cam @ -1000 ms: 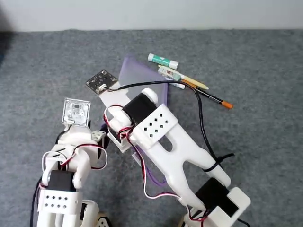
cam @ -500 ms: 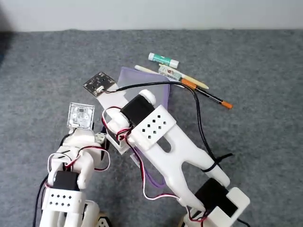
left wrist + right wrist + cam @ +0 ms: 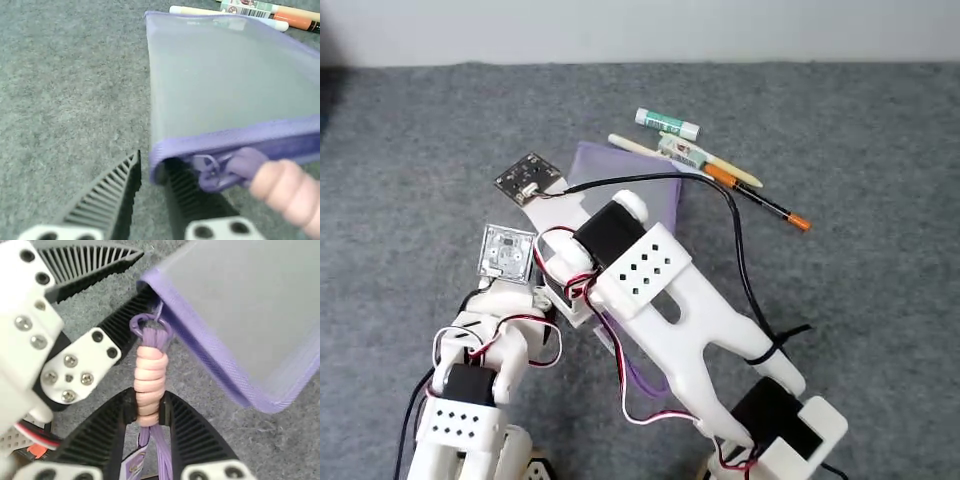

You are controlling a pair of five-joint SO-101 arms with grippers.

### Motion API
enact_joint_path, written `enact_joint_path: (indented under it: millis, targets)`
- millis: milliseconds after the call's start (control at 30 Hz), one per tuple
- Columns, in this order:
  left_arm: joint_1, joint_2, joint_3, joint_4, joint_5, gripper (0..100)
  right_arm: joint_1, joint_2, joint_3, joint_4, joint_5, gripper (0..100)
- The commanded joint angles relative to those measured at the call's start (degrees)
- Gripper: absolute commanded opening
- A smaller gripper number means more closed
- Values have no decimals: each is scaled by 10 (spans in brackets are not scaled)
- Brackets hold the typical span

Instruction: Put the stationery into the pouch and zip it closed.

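The pouch (image 3: 225, 85) is lying on the surface. The left gripper (image 3: 150, 172) is straddling its zip corner with jaws narrowly apart, while the right gripper (image 3: 148, 400) is clamping its jaws on the pink pull cord (image 3: 149, 372) alongside.

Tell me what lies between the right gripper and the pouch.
In the right wrist view, a pink coiled cord: the right gripper is shut on it, and it joins a purple ring on the pouch.

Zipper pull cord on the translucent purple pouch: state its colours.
The zipper pull cord is pale pink coils over purple; clearest in the right wrist view.
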Motion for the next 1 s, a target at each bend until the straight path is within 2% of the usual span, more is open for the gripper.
enact_joint_path:
  millis: [0, 300, 400, 633, 967]
  targets:
    - [4, -8, -5, -11, -7, 14, -7, -31, -18, 22, 6, 8]
    - [-1, -9, -19, -5, -7, 13, 7, -75, -17, 22, 7, 8]
    - [-1, -9, -47, 32, -6, 12, 45, -106, -17, 22, 14, 8]
    - [-2, -9, -129, 126, -6, 12, 145, -156, -17, 23, 98, 8]
    - [-2, -9, -223, 225, -6, 12, 231, -250, 69, 23, 151, 8]
